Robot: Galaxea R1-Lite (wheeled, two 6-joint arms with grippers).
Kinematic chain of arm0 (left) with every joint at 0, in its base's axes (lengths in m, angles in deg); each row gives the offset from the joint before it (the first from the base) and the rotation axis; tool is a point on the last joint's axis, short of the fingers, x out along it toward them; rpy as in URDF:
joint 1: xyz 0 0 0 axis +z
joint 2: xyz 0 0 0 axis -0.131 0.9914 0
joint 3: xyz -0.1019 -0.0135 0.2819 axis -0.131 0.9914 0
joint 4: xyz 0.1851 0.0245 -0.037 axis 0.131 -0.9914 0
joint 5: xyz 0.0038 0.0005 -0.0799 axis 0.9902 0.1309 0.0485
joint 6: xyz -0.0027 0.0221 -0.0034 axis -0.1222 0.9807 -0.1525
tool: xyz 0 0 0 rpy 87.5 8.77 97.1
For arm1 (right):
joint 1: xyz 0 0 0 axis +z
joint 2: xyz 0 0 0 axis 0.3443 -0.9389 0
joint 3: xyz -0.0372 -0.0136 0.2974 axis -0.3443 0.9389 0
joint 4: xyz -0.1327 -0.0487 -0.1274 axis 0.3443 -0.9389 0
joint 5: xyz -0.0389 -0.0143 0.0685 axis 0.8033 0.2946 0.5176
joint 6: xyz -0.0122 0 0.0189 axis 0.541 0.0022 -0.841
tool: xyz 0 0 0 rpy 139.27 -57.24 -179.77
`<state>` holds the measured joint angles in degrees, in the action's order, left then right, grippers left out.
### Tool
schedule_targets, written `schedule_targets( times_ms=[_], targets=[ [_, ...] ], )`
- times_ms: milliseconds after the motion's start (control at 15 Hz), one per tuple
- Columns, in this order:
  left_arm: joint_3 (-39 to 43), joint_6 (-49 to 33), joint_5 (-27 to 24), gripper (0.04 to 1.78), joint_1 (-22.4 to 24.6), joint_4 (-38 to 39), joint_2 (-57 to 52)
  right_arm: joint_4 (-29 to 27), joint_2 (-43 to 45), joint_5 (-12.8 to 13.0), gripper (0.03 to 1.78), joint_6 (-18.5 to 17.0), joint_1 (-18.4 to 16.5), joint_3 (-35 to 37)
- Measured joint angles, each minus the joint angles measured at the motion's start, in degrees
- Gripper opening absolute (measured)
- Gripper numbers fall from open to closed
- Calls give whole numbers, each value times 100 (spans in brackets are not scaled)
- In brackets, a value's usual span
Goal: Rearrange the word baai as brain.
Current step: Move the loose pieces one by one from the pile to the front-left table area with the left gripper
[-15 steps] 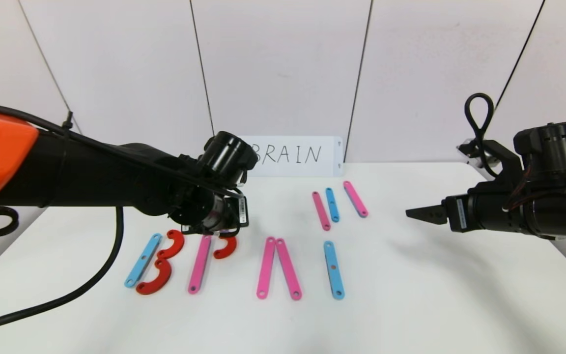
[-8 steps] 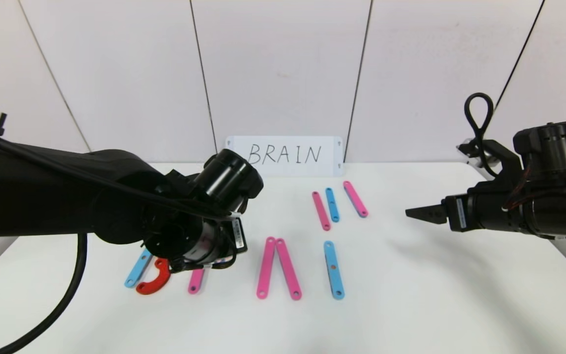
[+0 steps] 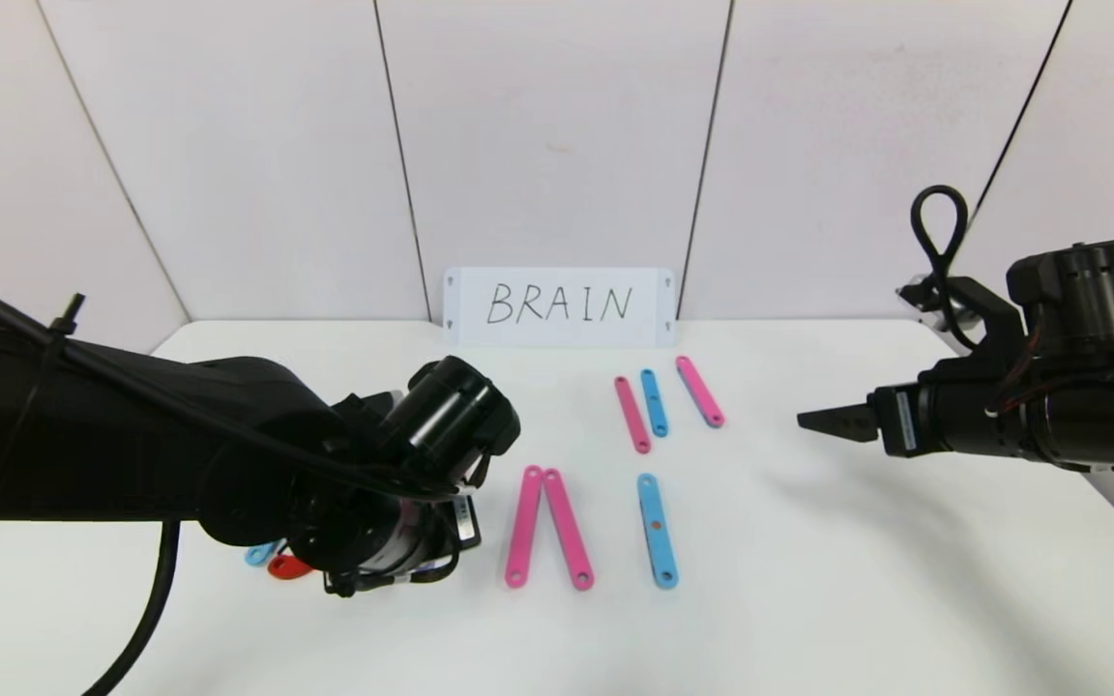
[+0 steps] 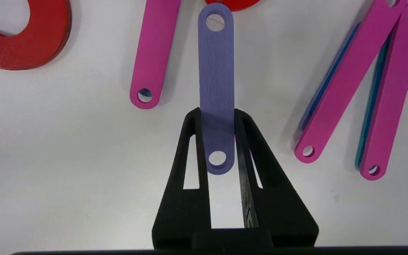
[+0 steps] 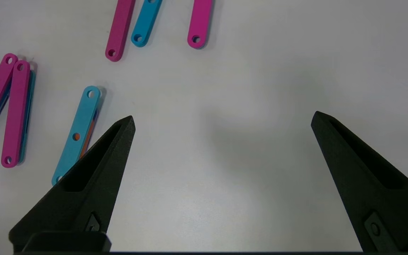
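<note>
Left wrist view: your left gripper (image 4: pixel 217 117) is clamped shut on a purple strip (image 4: pixel 215 71), one holed end between the fingers, the other end reaching toward the red curved piece (image 4: pixel 30 35) side of the layout.
Head view, change: over the last second your left arm has swung from the far part of the second letter down toward 6 o'clock; its wrist now covers most of the B and the pink upright (image 4: pixel 154 53).
Word location: the letters lie on the white table (image 3: pixel 808 580); the pink inverted V (image 3: pixel 545 527) sits centre, the blue strip (image 3: pixel 657 530) at its 3 o'clock, three spare strips (image 3: pixel 659 401) at 12 o'clock of that.
Meaning: the purple strip looks destined as the R's leg beside the pink upright; it is not yet laid down.
Right gripper (image 3: pixel 823 421): parked at 3 o'clock, fingers spread wide, holding nothing.
Reference: the BRAIN card (image 3: pixel 559 305) stands at 12 o'clock.
</note>
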<state>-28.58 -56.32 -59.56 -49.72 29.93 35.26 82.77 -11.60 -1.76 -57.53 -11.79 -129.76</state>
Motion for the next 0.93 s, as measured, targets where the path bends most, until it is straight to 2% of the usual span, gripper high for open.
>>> schedule_targets(
  times_ms=[933],
  targets=[
    [-5,-535,60,27,-80,111,505,2,-4,0,174,2,-4,2]
  ],
)
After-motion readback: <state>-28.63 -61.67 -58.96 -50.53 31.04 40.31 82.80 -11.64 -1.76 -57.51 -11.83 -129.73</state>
